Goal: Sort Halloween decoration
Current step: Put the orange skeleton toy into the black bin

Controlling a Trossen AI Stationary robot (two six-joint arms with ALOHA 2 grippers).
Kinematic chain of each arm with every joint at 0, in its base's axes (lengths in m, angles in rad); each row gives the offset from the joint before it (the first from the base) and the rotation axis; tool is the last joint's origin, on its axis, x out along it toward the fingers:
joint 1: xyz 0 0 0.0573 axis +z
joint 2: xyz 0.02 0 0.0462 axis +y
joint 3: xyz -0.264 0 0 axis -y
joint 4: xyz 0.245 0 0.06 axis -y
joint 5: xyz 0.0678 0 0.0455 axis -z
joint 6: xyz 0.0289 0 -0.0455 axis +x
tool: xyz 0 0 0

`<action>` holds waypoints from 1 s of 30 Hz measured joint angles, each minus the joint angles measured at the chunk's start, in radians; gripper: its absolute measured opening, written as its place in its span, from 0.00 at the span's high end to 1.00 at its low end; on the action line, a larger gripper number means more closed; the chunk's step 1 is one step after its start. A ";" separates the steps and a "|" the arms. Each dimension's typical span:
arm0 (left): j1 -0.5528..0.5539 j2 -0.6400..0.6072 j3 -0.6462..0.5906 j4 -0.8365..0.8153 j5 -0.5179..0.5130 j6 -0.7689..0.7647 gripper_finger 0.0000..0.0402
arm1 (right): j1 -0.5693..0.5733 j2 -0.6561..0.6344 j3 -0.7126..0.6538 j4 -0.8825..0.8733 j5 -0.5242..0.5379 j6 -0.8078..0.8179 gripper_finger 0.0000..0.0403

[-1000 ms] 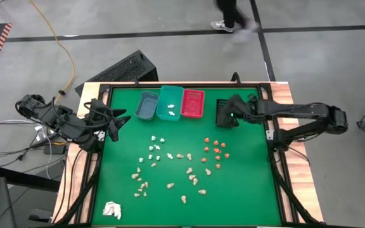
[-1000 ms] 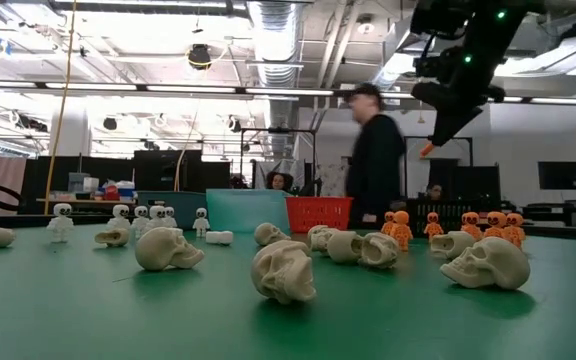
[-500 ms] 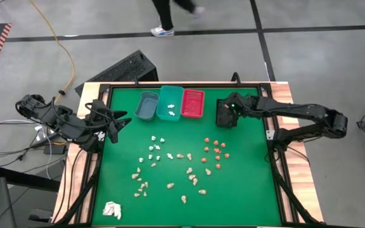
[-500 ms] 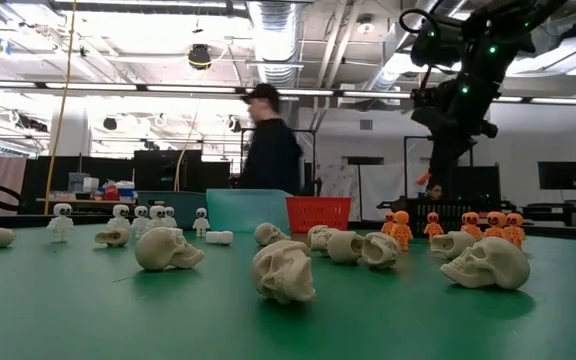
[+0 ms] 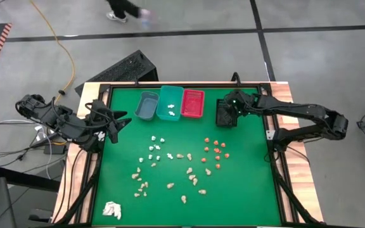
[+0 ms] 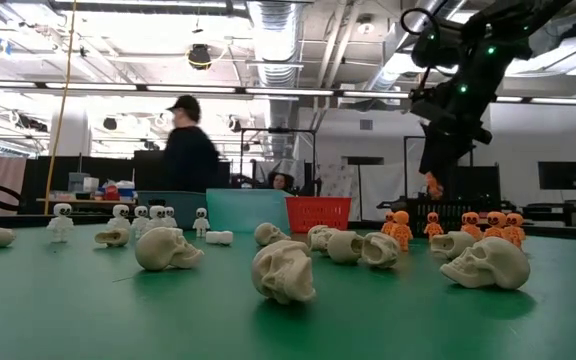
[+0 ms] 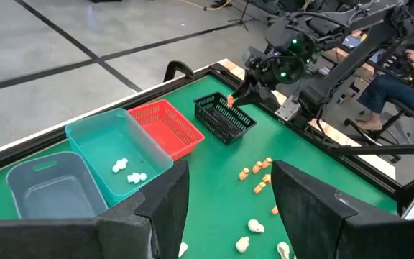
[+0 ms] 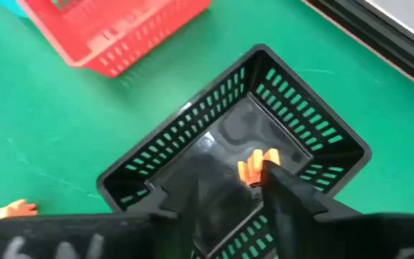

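Tiny Halloween decoration pieces lie loose on the green table: white skeletons (image 5: 154,149), beige skulls (image 5: 192,177) and orange figures (image 5: 215,151). My right gripper (image 8: 228,198) hangs open over the black bin (image 5: 224,119), pointing steeply down into it. One orange figure (image 8: 254,167) shows just beside one fingertip (image 8: 273,176), above the bin's floor. In the low view this figure (image 6: 433,186) sits right under the fingertips. My left gripper (image 7: 225,208) waits open at the table's left edge with nothing between its fingers. My right gripper comes at the black bin from above, slanting down. The orange figure (image 8: 250,171) is right at the tip of one finger; whether the finger touches it I cannot tell. The other finger stands clear of it.
Grey bin (image 5: 146,106), teal bin (image 5: 170,95) with a few white pieces in it, and red bin (image 5: 192,103) stand in a row at the far edge, left of the black bin. A white papery wad (image 5: 111,209) lies at the near left corner. A person walks behind the table.
My right gripper has sunk over the black bin, tipped more steeply down and opened. The orange figure that it pinched at its tips now shows just below the fingertips. The person behind the table has walked on leftward.
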State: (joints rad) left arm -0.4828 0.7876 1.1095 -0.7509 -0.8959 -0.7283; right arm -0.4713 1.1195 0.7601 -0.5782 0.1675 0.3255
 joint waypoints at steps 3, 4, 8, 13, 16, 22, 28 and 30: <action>0.000 0.000 0.000 0.000 0.000 0.000 0.53 | 0.000 -0.018 0.000 0.012 -0.011 -0.003 0.58; 0.000 0.000 0.000 0.000 0.000 0.000 0.53 | -0.001 -0.022 0.000 0.009 -0.011 -0.003 0.57; 0.000 0.000 0.000 0.000 0.000 0.000 0.53 | -0.010 -0.031 0.000 0.004 -0.048 -0.004 0.55; 0.000 0.000 0.000 0.000 0.000 0.000 0.53 | -0.050 -0.012 0.000 -0.093 -0.184 0.015 0.54; 0.000 0.000 0.000 0.000 0.000 0.000 0.53 | -0.042 -0.017 0.006 -0.063 -0.172 0.011 0.54; 0.000 0.000 0.000 0.000 0.000 -0.018 0.53 | -0.042 -0.036 0.049 -0.090 -0.114 -0.039 0.56; 0.000 0.000 0.000 0.000 0.000 -0.018 0.53 | -0.054 -0.036 0.050 -0.206 -0.118 -0.106 0.59; 0.000 0.000 0.000 0.000 0.000 -0.013 0.53 | -0.055 -0.035 0.043 -0.202 -0.115 -0.114 0.60</action>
State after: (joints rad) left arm -0.4828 0.7876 1.1091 -0.7513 -0.8959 -0.7414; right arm -0.5266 1.0841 0.8027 -0.7805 0.0529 0.2119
